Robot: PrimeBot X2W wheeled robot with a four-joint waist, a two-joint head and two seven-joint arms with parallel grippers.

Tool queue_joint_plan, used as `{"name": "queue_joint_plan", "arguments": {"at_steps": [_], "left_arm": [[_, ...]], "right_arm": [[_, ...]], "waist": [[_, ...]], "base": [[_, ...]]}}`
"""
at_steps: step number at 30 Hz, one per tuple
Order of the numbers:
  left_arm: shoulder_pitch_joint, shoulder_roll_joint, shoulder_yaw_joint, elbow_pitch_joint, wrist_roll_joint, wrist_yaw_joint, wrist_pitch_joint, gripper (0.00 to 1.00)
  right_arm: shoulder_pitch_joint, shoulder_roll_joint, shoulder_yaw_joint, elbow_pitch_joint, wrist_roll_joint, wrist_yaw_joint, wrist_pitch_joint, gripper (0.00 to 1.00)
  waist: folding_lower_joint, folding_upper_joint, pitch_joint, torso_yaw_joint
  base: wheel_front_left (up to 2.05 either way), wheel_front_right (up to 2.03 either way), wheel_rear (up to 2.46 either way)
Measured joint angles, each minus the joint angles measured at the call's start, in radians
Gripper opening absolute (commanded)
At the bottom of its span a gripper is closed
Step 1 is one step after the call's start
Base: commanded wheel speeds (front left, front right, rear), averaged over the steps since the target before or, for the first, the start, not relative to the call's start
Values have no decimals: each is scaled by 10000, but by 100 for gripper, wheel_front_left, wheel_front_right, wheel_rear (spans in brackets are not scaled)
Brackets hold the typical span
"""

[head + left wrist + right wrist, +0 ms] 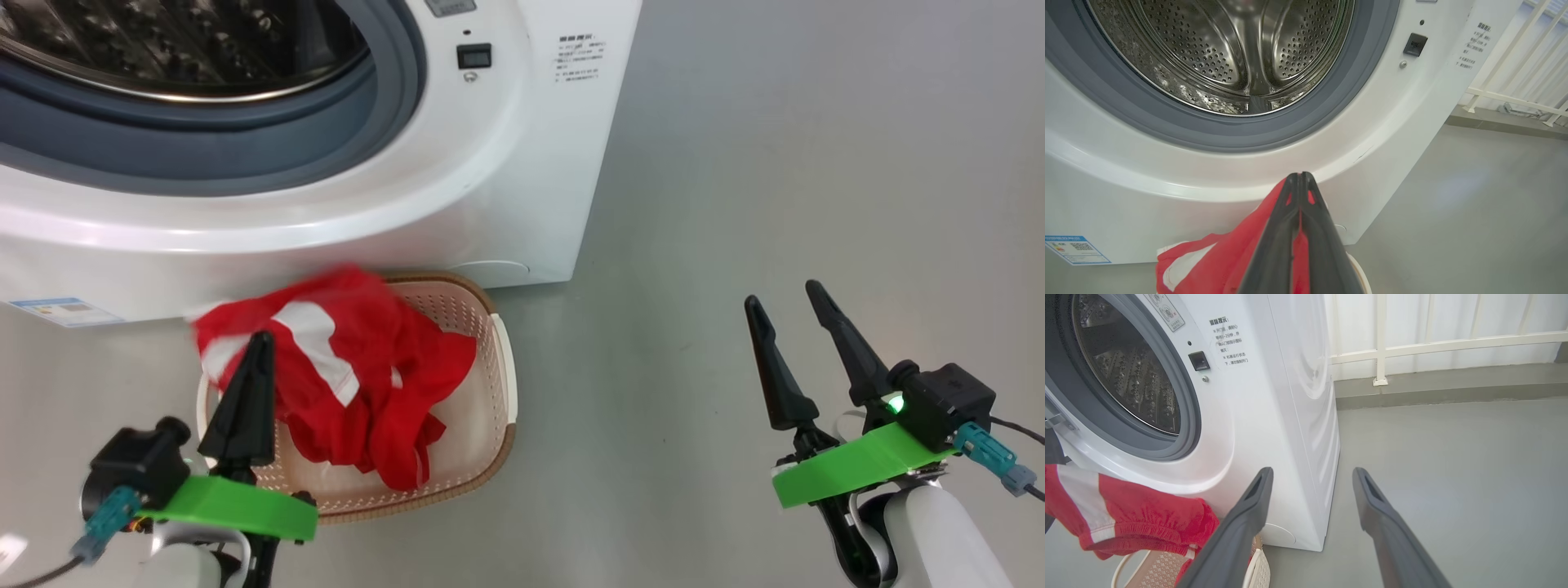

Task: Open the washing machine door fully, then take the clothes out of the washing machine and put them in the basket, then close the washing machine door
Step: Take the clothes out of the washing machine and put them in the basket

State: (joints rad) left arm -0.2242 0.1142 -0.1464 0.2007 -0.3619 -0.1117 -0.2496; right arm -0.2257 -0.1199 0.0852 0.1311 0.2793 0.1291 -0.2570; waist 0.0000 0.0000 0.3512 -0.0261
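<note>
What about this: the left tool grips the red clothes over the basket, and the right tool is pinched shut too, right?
Not quite. The right tool is open, its two fingers spread apart with nothing between them, as the right wrist view shows. The rest holds: the left tool grips the red clothes over the basket.

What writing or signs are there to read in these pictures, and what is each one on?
"温馨提示:" heads the white notice on the washing machine front, right of the opening.
"等待1~2分钟" and "请勿强制开门" stand in its lines below; the rest is small.
The blue label low on the front: too small to read.
The sticker above the notice: too small to read.
</note>
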Motion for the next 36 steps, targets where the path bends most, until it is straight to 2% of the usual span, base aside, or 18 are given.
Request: {"name": "queue_joint_plan", "arguments": {"at_steps": [8,15,27,36], "left_arm": [[-1307,-111,-222,2466,247,-159,-27,0],[-2186,-119,-895,4138,230,-159,-29,0],[-3952,228,-1459,7194,153,-161,-27,0],[-5066,447,-1772,8736,12,-161,-29,0]], "right_arm": [[-223,65,-2,-36,0,0,0,100],[-507,232,44,-153,-4,0,0,100],[-916,378,368,-207,-67,0,0,100],[-1329,491,650,-249,-265,0,0,100]], "waist": [[0,0,501,-194],[0,0,1053,-426],[0,0,2108,-816],[0,0,2777,-1115]], "base": [[0,0,0],[0,0,0],[0,0,0],[0,0,0]]}}
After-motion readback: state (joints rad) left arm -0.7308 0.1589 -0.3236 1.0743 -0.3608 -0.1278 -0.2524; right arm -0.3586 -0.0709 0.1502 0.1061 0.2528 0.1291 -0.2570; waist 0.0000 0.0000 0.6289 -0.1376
